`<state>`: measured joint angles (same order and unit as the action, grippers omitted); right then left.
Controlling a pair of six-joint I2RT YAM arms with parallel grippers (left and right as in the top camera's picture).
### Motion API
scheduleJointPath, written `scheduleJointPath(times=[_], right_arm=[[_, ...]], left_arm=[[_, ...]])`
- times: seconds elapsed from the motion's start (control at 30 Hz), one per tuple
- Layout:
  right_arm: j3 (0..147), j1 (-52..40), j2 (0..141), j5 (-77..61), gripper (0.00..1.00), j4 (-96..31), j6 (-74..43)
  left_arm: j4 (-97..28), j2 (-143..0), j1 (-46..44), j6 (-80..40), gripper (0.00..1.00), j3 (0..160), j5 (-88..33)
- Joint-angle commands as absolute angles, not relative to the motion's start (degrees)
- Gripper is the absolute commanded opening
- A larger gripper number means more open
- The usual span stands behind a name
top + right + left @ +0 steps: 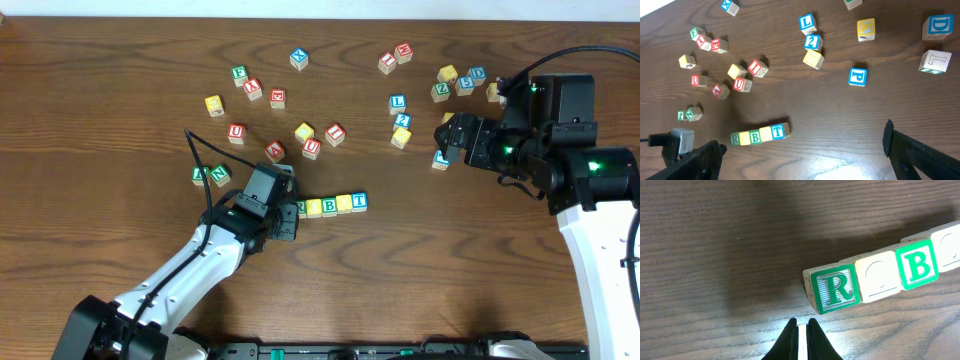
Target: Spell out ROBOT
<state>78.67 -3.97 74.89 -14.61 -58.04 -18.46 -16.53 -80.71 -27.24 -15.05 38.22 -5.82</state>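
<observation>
Closed left fingers (789, 341) hover near R cube (835, 289)

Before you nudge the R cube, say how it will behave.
The R cube looks like stiff, flat-faced wood, so it should slide, not roll. It touches the neighbouring O cube, so a push along the row would probably shift that too. Squat, it seems unlikely to tip.
</observation>
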Motion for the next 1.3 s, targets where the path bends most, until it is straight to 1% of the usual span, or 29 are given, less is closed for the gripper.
scheduleJointPath(times=[0.0, 0.3, 0.83, 1.27], right_arm=[[78.54, -3.84, 74.67, -14.98, 0.99, -58.15, -18.13], [78.54, -3.84, 74.67, -14.98, 0.99, -58.15, -18.13], [78.54, -3.84, 74.67, -14.98, 0.99, -58.74, -18.11], [78.54, -3.84, 74.67, -14.98, 0.99, -58.70, -18.13]], left_arm=[[-16.56, -80.93, -27.35, -15.29, 0.07, 38.11, -6.26], [-15.27, -81.12, -27.35, -15.11, 0.07, 38.11, -5.74], [-12.67, -85.73, -27.35, -15.11, 0.07, 38.09, -4.49], [-12.53, -85.71, -27.35, -15.09, 0.07, 38.11, -4.56]])
